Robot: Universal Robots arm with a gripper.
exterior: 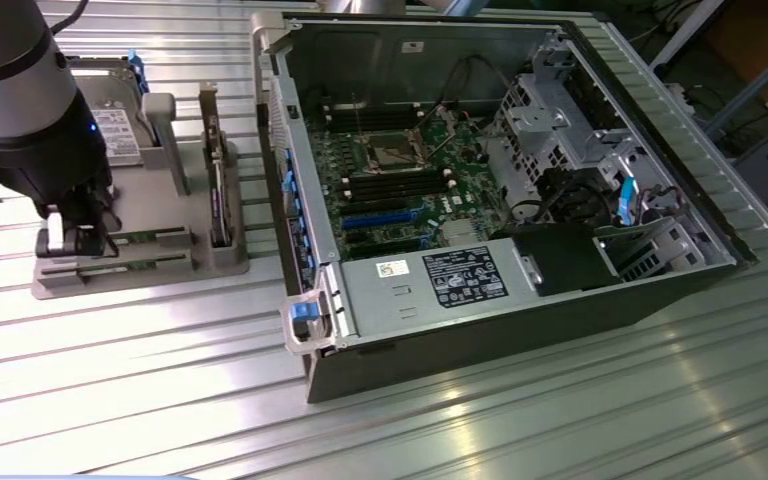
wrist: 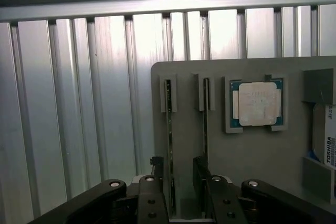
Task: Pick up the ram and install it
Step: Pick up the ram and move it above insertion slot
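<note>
grey holder (wrist: 252, 156), ram (wrist: 169, 129) standing on edge, hand (wrist: 177, 162) open astride the ram, nothing gripped

Hard drive (wrist: 329, 129) cut off at the picture's edge; ram's (wrist: 169, 140) near end lost between the jaws.

Grey arm (exterior: 4, 60), black wrist (exterior: 37, 160), black jaws with silver screws (wrist: 114, 184).
</note>
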